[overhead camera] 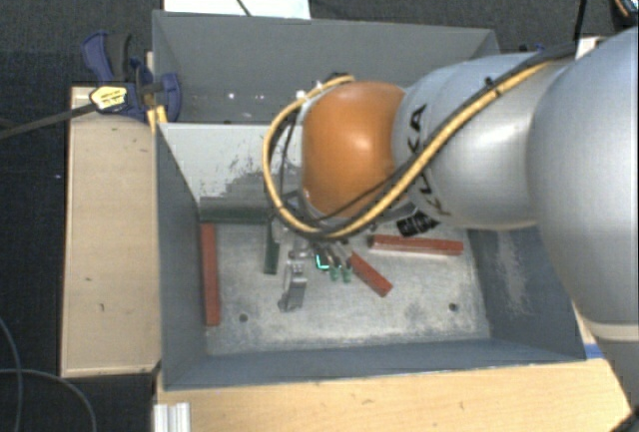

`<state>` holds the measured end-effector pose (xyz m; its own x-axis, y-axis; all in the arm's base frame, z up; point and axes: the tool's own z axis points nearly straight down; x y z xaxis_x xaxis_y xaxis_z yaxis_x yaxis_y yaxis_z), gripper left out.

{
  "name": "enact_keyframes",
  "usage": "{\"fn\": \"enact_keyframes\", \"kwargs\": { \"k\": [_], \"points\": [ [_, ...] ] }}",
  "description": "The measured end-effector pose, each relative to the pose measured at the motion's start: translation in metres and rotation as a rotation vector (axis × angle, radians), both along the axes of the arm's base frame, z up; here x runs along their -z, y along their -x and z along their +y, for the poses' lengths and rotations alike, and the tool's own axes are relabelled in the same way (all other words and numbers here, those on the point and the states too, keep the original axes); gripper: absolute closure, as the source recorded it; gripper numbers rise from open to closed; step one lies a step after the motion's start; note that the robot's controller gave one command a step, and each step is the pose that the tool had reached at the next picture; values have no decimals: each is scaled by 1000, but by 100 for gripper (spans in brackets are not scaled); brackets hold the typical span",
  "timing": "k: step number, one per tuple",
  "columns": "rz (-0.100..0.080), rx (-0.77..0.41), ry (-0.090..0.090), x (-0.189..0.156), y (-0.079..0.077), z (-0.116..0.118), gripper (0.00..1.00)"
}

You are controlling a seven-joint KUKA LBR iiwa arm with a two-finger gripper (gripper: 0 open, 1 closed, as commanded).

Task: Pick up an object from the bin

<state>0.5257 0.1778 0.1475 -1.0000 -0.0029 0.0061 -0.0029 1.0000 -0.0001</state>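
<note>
Beside the tool lies a red stick

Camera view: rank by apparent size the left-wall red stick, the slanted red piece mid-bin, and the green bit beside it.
1. left-wall red stick
2. slanted red piece
3. green bit
The last two look partly hidden, so their full size is unsure.

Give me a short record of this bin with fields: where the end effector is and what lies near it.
bin: grey metal, a few loose things
end effector: low over the floor, left of centre
nearest right: short red block, lying aslant
nearest left: dark green piece
left wall: long red-brown stick lying along it
right of centre: red stick
back left: dark bar
grasp: cannot tell
</note>
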Motion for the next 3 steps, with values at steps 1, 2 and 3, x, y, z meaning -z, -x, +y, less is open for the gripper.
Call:
{"fn": "enact_keyframes", "kwargs": {
  "k": [1,2,3],
  "points": [
    [-2,95,3,82,-32,-56,0],
    [-16,141,3,-7,-41,-160,0],
    [-1,137,2,81,-47,-212,0]
  ]
}}
